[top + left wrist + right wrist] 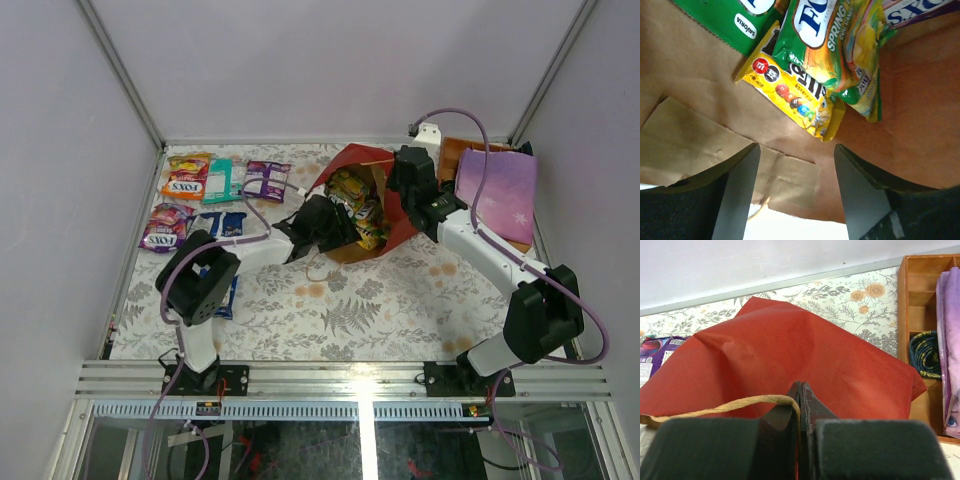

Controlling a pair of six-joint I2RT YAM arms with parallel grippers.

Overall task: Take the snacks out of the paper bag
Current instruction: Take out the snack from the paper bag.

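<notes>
Left gripper (796, 146) gapes empty inside the paper bag (690, 85), just short of the yellow snack packet (790, 97); right gripper (801, 386) pinches the bag's rim; next I should advance and clamp that packet.

Surface: table (400, 300) covered with a cloth printed in leaves and flowers.
Far left corner: orange FOX'S packet (186, 177), teal pack (219, 181) and purple pack (266, 181), lying flat in a row by the far edge.
Just nearer on the left: purple FOX'S packet (165, 227) with blue packs (220, 224) beside it.
Middle, far side: paper bag (352, 158) lying on its side, red outside up, mouth towards the left.
Far right corner: wooden compartment box (455, 155).
</notes>
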